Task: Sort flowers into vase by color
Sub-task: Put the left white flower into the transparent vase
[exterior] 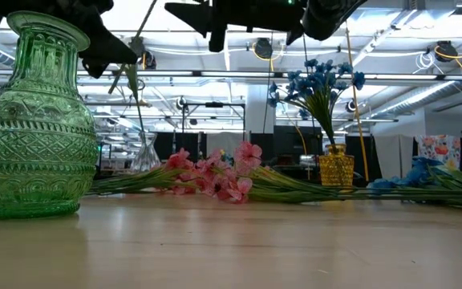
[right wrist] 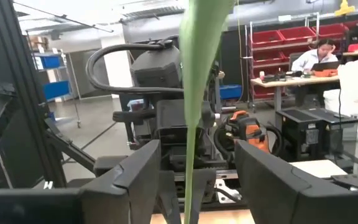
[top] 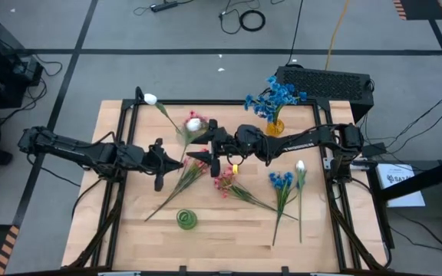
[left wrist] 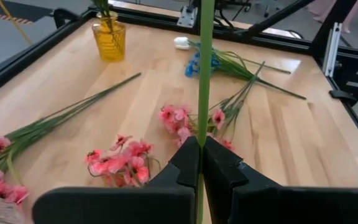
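Landmark: you are placing everything from the yellow vase (top: 275, 126), which is holding the blue sprigs (top: 271, 96).
Left gripper (left wrist: 201, 146): it is clamping a thin green stem (left wrist: 205, 74), well to the left-arm side of the yellow vase.
Right gripper (right wrist: 196, 149): its fingers are standing apart with a stem running between them and touching neither; it is hanging between the left gripper and the yellow vase.
Flower in hand: you are probably dealing with the white sprig (top: 150, 99); its blossom is held up beyond the clear vase (exterior: 145, 156), away from the yellow vase.
Step in hand: judging from the grips, the stem is passing from the left gripper to the right gripper. Close the right gripper on the stem, open the left gripper to let it go, then lower the stem upright into the clear vase.
Risk: the long stem is likely swinging and could tip the light vase.
Waiting flowers: pink sprigs (exterior: 215, 177) are lying on the table near the yellow vase, towards the green vase (exterior: 34, 120).
Left wrist view only: it is showing the clamp on the stem.
Right wrist view only: it is showing the open gap.
High view only: it is showing the whole layout.
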`<action>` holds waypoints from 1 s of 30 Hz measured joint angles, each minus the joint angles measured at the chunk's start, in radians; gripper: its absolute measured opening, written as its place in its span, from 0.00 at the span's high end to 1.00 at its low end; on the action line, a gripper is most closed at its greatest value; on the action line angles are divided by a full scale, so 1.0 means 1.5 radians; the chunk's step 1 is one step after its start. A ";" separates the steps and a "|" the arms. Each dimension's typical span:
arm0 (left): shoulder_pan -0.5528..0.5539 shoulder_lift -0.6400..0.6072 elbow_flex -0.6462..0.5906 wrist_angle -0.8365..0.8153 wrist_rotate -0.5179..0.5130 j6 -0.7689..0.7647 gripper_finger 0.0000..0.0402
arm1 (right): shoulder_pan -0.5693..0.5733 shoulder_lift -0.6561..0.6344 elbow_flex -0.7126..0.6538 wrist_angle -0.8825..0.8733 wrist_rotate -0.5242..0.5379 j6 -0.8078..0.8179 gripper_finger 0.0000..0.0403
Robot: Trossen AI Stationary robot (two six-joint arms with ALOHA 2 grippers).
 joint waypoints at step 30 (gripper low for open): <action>0.000 0.032 0.000 0.004 0.017 -0.010 0.78 | -0.001 0.001 0.001 -0.007 -0.003 -0.017 0.99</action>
